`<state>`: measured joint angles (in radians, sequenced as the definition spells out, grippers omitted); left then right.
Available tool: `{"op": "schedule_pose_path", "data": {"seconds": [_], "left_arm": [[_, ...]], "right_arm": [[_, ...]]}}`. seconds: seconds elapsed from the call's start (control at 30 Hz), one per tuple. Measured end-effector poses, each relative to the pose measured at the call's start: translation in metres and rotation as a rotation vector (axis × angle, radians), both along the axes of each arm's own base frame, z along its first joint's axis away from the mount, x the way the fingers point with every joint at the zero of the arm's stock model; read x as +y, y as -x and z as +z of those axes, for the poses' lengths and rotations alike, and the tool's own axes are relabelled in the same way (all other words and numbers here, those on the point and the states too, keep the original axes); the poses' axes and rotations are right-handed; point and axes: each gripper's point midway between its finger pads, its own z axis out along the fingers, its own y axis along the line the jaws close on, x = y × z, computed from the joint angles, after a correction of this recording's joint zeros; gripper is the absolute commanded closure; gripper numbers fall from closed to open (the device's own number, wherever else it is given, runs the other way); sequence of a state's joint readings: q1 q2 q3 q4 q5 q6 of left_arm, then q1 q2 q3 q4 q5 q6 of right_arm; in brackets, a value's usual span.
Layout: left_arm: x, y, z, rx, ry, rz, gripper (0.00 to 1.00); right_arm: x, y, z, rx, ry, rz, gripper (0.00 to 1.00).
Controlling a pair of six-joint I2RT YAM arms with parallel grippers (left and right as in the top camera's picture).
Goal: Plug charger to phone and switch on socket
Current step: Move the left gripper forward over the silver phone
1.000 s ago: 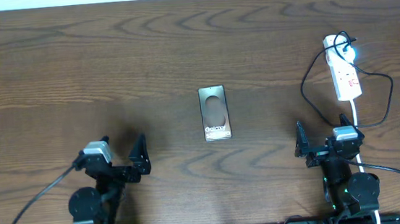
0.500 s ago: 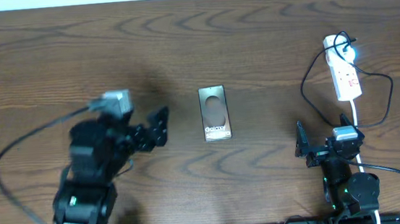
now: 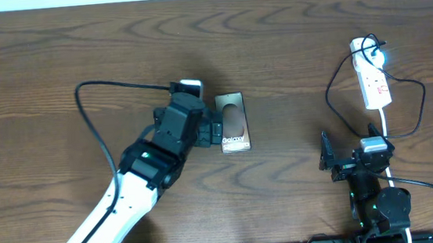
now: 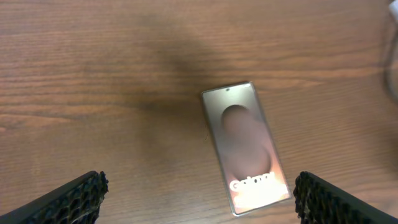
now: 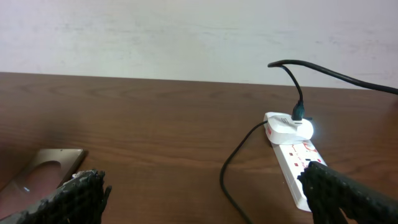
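My left hand [image 3: 214,131] hangs spread wide just beside the phone [image 3: 232,124], seemingly approaching to grasp; next I should pinch its long sides.

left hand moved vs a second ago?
Yes. The left hand went forward and right, ending at the left edge of the phone, which stayed put.

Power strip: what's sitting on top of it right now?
A white plug head sits on the power strip at its far end, a thin black cable rising from it. The outlet beneath the plug is covered.
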<state>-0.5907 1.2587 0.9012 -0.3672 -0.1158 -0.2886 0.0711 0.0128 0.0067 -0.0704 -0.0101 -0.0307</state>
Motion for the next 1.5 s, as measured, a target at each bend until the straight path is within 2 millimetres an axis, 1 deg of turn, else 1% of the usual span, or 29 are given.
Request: {"op": "schedule_pose_path", "data": {"seconds": [0.07, 0.2, 0.4, 0.5, 0.57, 0.6, 0.8, 0.9, 1.03, 1.17, 1.5], "left_arm": [[0.002, -0.002, -0.004, 0.003, -0.02, 0.011, 0.02], [0.005, -0.004, -0.005, -0.005, -0.033, 0.026, 0.02], [-0.003, -0.007, -0.001, -0.015, 0.012, 0.02, 0.02], [-0.006, -0.009, -0.006, 0.003, 0.037, 0.044, 0.02], [-0.009, -0.011, -0.015, 0.036, 0.045, 0.055, 0.02], [-0.014, -0.014, -0.022, 0.064, 0.047, 0.056, 0.02], [-0.032, -0.024, -0.044, 0.174, 0.015, 0.054, 0.02], [-0.044, -0.034, -0.046, 0.204, 0.01, 0.054, 0.02], [-0.052, -0.045, -0.046, 0.214, 0.029, 0.08, 0.02], [-0.055, -0.044, -0.051, 0.225, 0.032, 0.086, 0.02], [-0.072, -0.039, -0.052, 0.196, 0.019, 0.064, 0.02]], "right_arm": [[0.0, 0.0, 0.0, 0.0, 0.0, 0.0, 0.01], [0.0, 0.0, 0.0, 0.0, 0.0, 0.0, 0.01], [0.0, 0.0, 0.0, 0.0, 0.0, 0.0, 0.01], [0.0, 0.0, 0.0, 0.0, 0.0, 0.0, 0.01], [0.0, 0.0, 0.0, 0.0, 0.0, 0.0, 0.01], [0.0, 0.0, 0.0, 0.0, 0.0, 0.0, 0.01], [0.0, 0.0, 0.0, 0.0, 0.0, 0.0, 0.01], [0.0, 0.0, 0.0, 0.0, 0.0, 0.0, 0.01], [0.0, 0.0, 0.0, 0.0, 0.0, 0.0, 0.01], [0.0, 0.0, 0.0, 0.0, 0.0, 0.0, 0.01], [0.0, 0.0, 0.0, 0.0, 0.0, 0.0, 0.01]]}}
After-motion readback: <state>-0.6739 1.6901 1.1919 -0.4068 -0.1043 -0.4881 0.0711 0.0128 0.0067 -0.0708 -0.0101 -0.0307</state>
